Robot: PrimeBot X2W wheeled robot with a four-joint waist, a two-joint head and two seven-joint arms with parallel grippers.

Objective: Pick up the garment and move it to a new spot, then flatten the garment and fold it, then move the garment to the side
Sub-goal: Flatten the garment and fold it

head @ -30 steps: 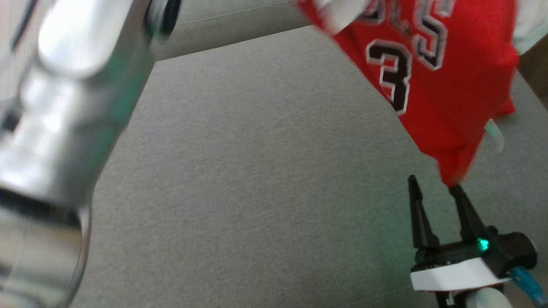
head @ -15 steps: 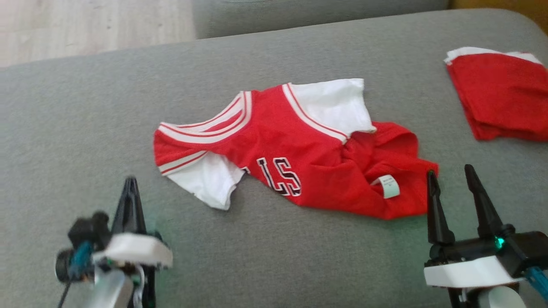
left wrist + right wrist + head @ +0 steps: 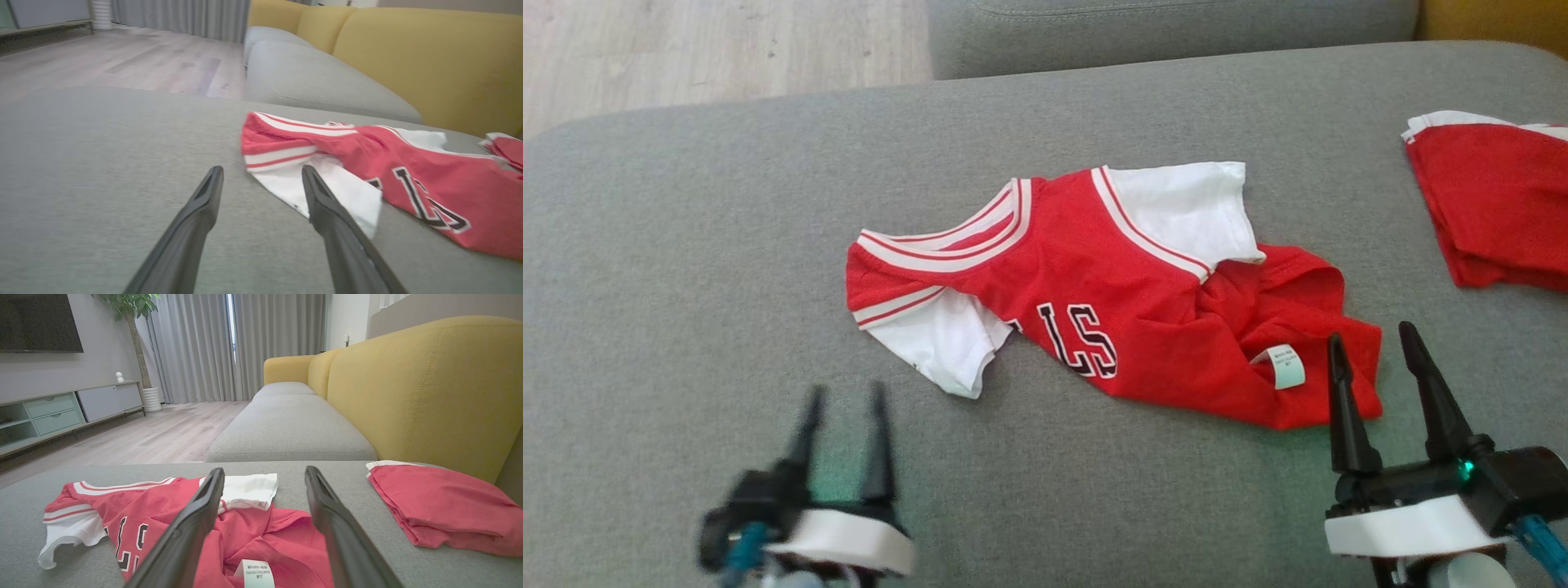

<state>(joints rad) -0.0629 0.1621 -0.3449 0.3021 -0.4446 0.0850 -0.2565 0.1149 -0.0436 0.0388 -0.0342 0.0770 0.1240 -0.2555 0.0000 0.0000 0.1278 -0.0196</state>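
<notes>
The garment (image 3: 1111,302) is a red jersey with white sleeves and black lettering, lying crumpled on the grey sofa cushion (image 3: 686,245). It also appears in the left wrist view as the garment (image 3: 408,175) and in the right wrist view as the garment (image 3: 163,514). My left gripper (image 3: 843,396) is open, low over the cushion just short of the white sleeve (image 3: 947,347). My right gripper (image 3: 1372,343) is open beside the rumpled hem, near the care label (image 3: 1281,366). Neither holds anything.
A folded red garment (image 3: 1494,204) lies at the cushion's right edge, also seen as the folded red garment (image 3: 441,506). A yellow backrest (image 3: 421,384) rises on the right. Wooden floor (image 3: 711,49) lies beyond the far-left edge, and another grey cushion (image 3: 1168,28) sits behind.
One second ago the jersey hung in the air close to the camera; now it lies on the cushion. The left gripper has opened and drawn back. The head view has shifted.
</notes>
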